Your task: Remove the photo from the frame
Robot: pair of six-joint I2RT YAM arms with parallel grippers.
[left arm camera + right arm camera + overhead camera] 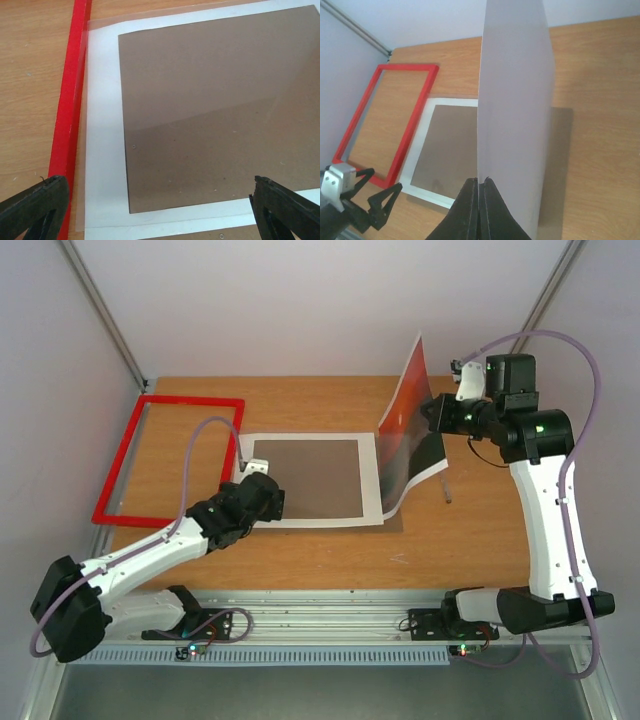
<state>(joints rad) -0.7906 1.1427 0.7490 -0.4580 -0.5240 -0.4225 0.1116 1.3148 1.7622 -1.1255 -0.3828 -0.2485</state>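
Top view: frame (190,400) lies flat at the upper left of the table (330,550), with bare wood showing through its opening. Just right of it, at centre, lies a brown board with a white sheet (370,480) on top, its window leaving a white margin all round. Photo (405,425) is out of the frame, right of centre. It stands curled up off the table, red face toward the left, and its lower edge comes down at the sheet's right margin. Right gripper (437,412) is closed on the photo's right edge. In the right wrist view the two fingers meet on the edge of the print, whose plain pale back (515,110) fills the middle of the picture. Left gripper (247,458) sits at the sheet's left margin, close to the frame's right bar. In the left wrist view its jaws stand wide with nothing between them — one fingertip (50,192) beside the red bar, the other (267,192) over the board. The tips do not touch the surface. That view also shows the edge of a clear pane (100,150) over the white margin.
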